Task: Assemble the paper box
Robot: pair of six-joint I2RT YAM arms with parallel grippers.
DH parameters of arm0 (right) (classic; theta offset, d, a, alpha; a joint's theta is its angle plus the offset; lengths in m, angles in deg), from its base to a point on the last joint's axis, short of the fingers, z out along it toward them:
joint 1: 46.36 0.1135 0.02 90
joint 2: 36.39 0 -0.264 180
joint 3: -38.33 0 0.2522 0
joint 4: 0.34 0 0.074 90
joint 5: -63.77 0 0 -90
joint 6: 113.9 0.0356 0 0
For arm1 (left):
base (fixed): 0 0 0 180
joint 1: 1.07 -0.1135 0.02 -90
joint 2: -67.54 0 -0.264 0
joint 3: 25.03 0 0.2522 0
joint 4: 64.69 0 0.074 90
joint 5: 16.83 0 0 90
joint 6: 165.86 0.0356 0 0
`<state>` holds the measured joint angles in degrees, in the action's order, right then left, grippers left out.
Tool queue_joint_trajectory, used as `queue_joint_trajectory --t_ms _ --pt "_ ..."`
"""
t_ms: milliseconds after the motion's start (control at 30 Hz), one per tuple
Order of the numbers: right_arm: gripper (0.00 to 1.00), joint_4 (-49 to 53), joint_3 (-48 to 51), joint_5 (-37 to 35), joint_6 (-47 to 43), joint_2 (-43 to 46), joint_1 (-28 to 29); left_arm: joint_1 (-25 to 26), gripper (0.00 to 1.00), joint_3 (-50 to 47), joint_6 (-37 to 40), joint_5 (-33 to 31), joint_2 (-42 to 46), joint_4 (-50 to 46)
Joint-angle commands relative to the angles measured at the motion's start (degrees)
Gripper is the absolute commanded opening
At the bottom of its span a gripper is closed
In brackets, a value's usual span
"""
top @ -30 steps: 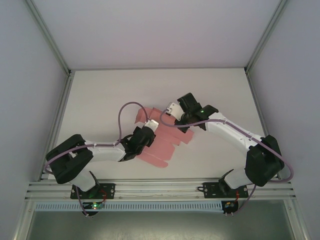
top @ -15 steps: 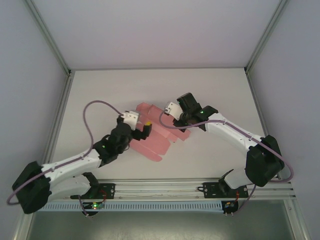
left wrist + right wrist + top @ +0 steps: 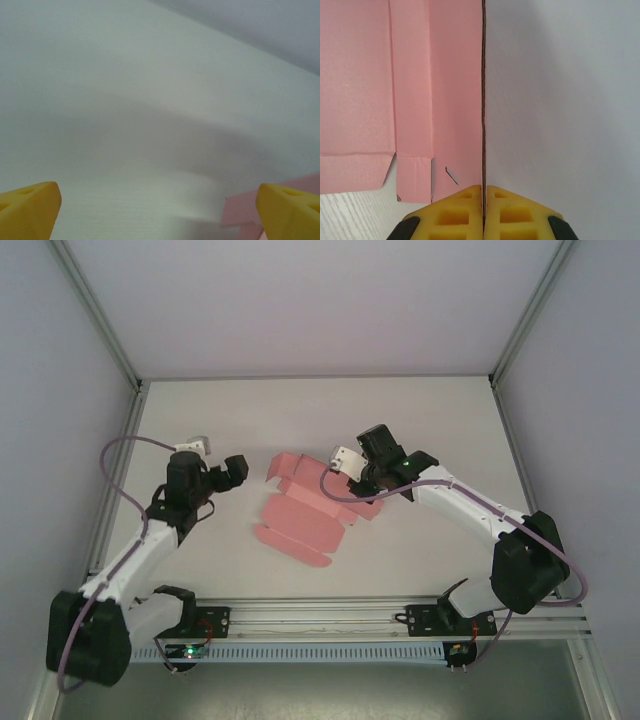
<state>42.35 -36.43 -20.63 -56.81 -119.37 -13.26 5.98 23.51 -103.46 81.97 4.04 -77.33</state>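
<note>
seen from above, the left gripper (image 3: pixel 232 470) has let go of the pink thin-card paper box (image 3: pixel 300 522) and swung away to the left. a second ago it was closed over the sheet's left part. its yellow foam fingers (image 3: pixel 30 210) now stand wide apart over the bare white table (image 3: pixel 430 420), near the card's left corner but not touching it. the box, a mostly flat die-cut sheet with flaps, lies mid-table. the right gripper (image 3: pixel 483 192) stays at the sheet's far right side, fingers pressed together on a thin upright card edge. this suggests one fold step is over and the right arm alone now steadies the sheet.
</note>
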Motion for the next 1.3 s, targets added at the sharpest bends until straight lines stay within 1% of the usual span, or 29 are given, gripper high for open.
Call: queue_joint_trajectory --t_ms 0,67,133,233,367,467,667,767,1000,1133,1167,1200,1267 --pt "0.0 -0.35 -0.62 -0.73 -3.96 -1.4 -0.32 -2.13 1.0 4.35 -3.02 9.35 -7.41 -1.99" --pt "0.0 -1.68 -0.88 -4.16 -4.41 -2.27 0.24 -2.21 1.0 5.76 -1.93 11.34 -11.95 -0.28" --pt "0.0 -3.52 -0.47 -8.26 -5.14 -2.94 1.3 -2.24 1.0 6.99 -1.74 11.71 -15.51 0.54" --pt "0.0 -7.07 0.98 -14.19 -6.86 -3.65 3.04 -2.21 1.0 7.57 -0.53 13.3 -18.85 2.54" --pt "0.0 -14.52 4.93 -20.72 -11.43 -3.47 5.26 -2.26 1.0 8.02 0.52 14.1 -20.84 3.01" --pt "0.0 -20.61 7.98 -25.42 -15.18 -3.39 7.37 -2.21 1.0 8.5 1.27 13.28 -21.64 1.99" --pt "0.0 -29.23 11.25 -32.26 -20.95 -3.16 10.58 -2.22 1.0 9.11 1.42 11.21 -22.35 0.28" --pt "0.0 -31.59 12.08 -36.06 -23.92 -3.9 12.01 -2.22 1.0 9.48 1.45 10.5 -22.93 -0.63" --pt "0.0 -40.63 16.99 -36.06 -29.54 -2.4 13.23 -2.22 1.0 9.86 1.13 11.0 -23.77 -0.96" --pt "0.0 -47.14 20.13 -38.34 -33.28 -3.86 14.03 -2.21 1.0 9.97 0.97 11.3 -24.19 -0.75" --pt "0.0 -49.75 21.25 -39.55 -34.51 -4.56 14.46 -2.21 1.0 10.08 0.86 11.21 -24.32 -0.77" --pt "0.0 -54.41 22.65 -40.95 -36.61 -5.37 15.01 -2.21 1.0 10.09 0.95 11.22 -24.48 -0.7" --pt "0.0 -61.38 25.38 -41.98 -39.85 -6.7 15.99 -2.22 1.0 10.06 0.89 11.12 -24.9 -0.55"
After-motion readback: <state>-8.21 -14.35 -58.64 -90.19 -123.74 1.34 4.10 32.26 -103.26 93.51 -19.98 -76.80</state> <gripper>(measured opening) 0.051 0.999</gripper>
